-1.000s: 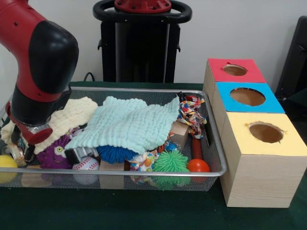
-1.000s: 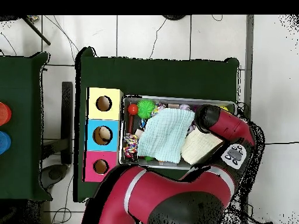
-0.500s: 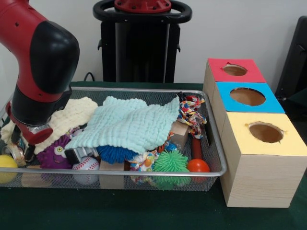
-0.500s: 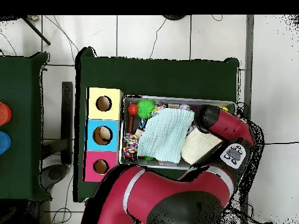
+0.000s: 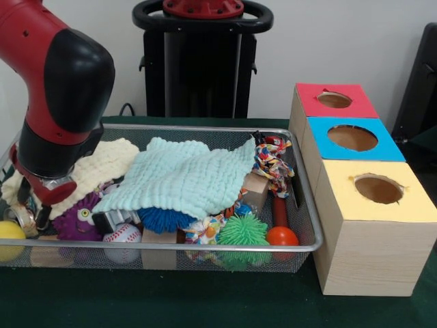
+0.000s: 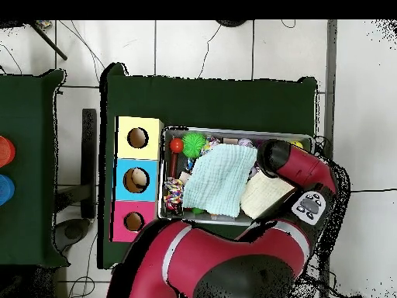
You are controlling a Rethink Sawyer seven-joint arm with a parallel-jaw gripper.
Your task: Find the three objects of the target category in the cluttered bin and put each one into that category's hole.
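Wire-mesh bin (image 5: 205, 247) on a green table (image 5: 205, 301), with three wooden boxes set just beside its 3 o'clock side in the front view. The boxes carry a red-topped hole (image 5: 334, 100), a blue-topped hole (image 5: 352, 137) and a yellow-topped hole (image 5: 377, 188), running from the far end to the near end.

The red and black arm (image 5: 58, 89) descends at the bin's 9 o'clock end. The gripper (image 5: 27, 205) sits low among the clutter there, just beside a purple toy (image 5: 76, 220) and a yellow ball (image 5: 9, 232); its fingers are wide open.

A mint-green cloth (image 5: 184, 176) covers the bin's centre, overlapping a cream cloth (image 5: 102, 164) toward 9 o'clock. Along the 6 o'clock wall lie a baseball (image 5: 123, 237), a blue spiky ball (image 5: 164, 219) partly under the mint cloth, a green spiky ball (image 5: 243, 231) and an orange-red ball (image 5: 281, 236). A multicoloured knotted rope (image 5: 273, 162) lies at the 3 o'clock end.

In the overhead view the arm (image 6: 298, 167) covers the bin's 3 o'clock end, and the gripper is hidden beneath it.
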